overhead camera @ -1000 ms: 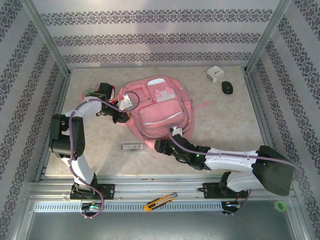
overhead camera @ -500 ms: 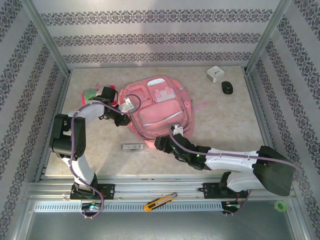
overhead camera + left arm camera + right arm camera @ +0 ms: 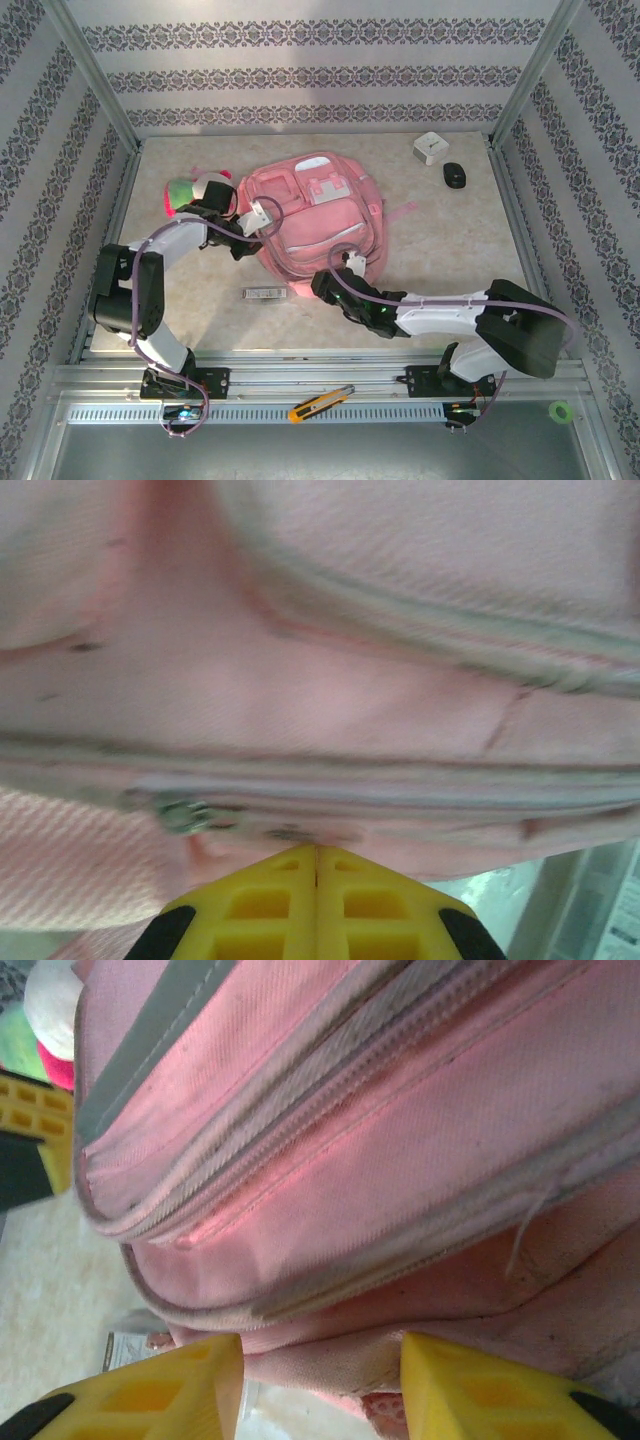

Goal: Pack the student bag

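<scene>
At the middle of the worktop lies the student bag, front pockets facing up. Against its left edge the left claw is closed tight, yellow fingers pressed together right at a zip seam — whether any fabric is pinched I cannot tell. At the bag's near edge the right claw stands partly open — pink hem between its spread fingers

The student bag lies flat mid-way across the table, big and pink, zipped front pockets facing up, pale patches showing, strap trailing right.
</scene>
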Controlling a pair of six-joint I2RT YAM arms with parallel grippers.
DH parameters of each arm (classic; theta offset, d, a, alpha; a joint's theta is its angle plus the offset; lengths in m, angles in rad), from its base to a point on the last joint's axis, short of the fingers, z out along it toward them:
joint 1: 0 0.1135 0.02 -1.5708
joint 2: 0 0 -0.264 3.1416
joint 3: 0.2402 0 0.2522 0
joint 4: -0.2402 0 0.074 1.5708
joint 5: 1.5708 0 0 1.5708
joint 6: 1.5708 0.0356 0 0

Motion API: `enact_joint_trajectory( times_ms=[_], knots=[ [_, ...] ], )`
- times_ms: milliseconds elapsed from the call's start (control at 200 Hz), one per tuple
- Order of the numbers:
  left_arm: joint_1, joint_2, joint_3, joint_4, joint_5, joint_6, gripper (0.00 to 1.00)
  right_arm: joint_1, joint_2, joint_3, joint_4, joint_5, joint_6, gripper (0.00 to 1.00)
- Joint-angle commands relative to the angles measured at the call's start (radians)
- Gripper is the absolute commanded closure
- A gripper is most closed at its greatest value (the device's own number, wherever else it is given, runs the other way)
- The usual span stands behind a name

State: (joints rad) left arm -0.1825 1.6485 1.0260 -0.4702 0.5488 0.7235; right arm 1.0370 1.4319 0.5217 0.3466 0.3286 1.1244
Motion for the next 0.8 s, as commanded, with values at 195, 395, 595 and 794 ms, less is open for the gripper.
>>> enact_joint_trajectory(
  times_ms=[195, 395, 595, 794],
  knots=[
    [-0.021, -0.061, -0.032, 0.086, -0.114, -0.124, 0.72, -0.042, 0.041, 0.036, 0.104, 0.010, -0.001, 0.58],
    [0.027, -0.065, 0.007, 0.151, -0.241, -0.448, 0.47, -0.052, 0.021, 0.023, 0.098, 0.001, 0.001, 0.58],
    [0.055, -0.045, 0.003, 0.105, -0.213, -0.418, 0.43, -0.060, 0.018, 0.026, 0.096, -0.016, -0.014, 0.58],
    [0.054, -0.058, -0.038, 0.107, -0.214, -0.165, 0.44, -0.063, 0.015, 0.027, 0.098, -0.023, -0.020, 0.58]
  ],
)
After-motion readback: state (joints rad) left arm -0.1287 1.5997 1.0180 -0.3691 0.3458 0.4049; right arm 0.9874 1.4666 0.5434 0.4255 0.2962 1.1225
